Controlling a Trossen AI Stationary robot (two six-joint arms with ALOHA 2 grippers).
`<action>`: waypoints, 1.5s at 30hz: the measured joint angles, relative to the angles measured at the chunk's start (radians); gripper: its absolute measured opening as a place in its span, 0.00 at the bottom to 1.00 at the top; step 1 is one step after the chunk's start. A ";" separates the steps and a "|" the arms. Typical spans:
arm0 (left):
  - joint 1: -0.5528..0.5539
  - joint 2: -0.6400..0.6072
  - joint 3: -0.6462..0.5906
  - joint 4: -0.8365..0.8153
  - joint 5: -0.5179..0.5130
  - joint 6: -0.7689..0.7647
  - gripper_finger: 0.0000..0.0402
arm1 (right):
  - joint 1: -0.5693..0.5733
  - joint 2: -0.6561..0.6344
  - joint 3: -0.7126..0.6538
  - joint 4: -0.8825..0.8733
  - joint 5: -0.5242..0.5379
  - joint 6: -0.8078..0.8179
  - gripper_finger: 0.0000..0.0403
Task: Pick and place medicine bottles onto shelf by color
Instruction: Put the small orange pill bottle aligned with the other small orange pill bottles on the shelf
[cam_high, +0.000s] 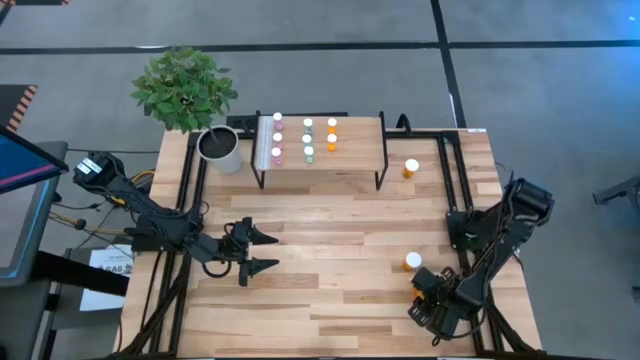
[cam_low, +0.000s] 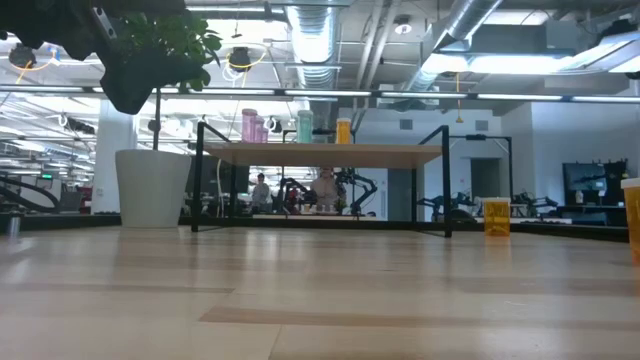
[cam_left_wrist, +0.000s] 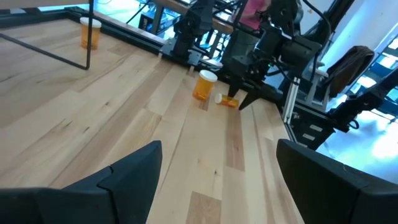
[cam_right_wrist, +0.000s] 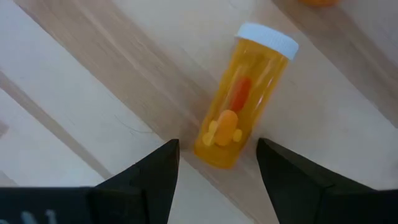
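a: from above?
b: the shelf (cam_high: 355, 157) stands at the bench's (cam_high: 330, 235) far side, beside a plant pot (cam_high: 220, 148), with pink, teal and orange medicine bottles (cam_high: 307, 140) in columns. two orange bottles stand on the bench — one (cam_high: 411, 169) right of the shelf, one (cam_high: 412, 261) by the right gripper (cam_high: 432, 300). the left gripper (cam_high: 262, 251) hovers mid-bench, jaws spread wide, empty.

a: low view?
b: bottles stand atop the shelf; an orange one (cam_low: 496, 216) stands right.

a: left wrist?
b: jaws wide apart, nothing between them.

a: right wrist?
b: jaws partly open, either side of a lying orange bottle's (cam_right_wrist: 243, 96) base — not touching it.
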 joint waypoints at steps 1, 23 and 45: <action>0.000 0.000 0.000 0.000 0.000 0.000 0.76 | 0.000 0.005 0.001 0.005 -0.002 0.000 0.61; 0.000 0.000 0.000 0.000 -0.002 -0.003 0.76 | 0.000 0.011 0.000 -0.006 0.011 0.022 0.33; 0.000 0.000 0.000 0.000 -0.002 -0.004 0.76 | -0.018 0.011 0.085 0.011 0.126 -0.137 0.32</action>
